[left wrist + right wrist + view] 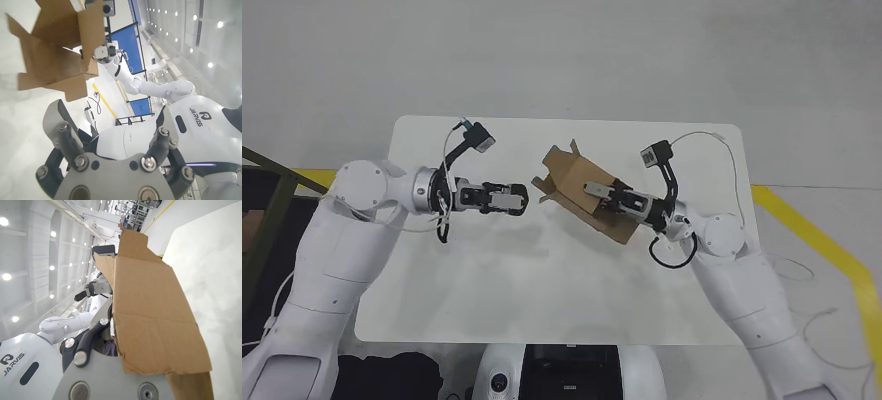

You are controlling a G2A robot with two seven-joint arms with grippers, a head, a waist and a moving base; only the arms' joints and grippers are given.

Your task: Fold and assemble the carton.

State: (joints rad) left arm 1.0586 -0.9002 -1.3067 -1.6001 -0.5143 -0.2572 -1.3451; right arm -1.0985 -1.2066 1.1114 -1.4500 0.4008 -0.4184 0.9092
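Note:
A brown carton point(577, 185), partly opened with its flaps spread, is held above the white table right of centre. My right gripper point(594, 189) is shut on one of its side walls, and that wall point(151, 313) covers one finger in the right wrist view. My left gripper point(510, 198) hovers just left of the carton, pointing at its open end, a short gap away. Its fingers point(60, 113) stand open with nothing between them, and the carton's flaps point(56, 56) hang just beyond their tips.
The white table point(542, 290) has bare surface in front of and behind the carton. A dark frame point(267, 180) stands off the table's left side. Yellow floor tape point(812, 235) runs past the right edge.

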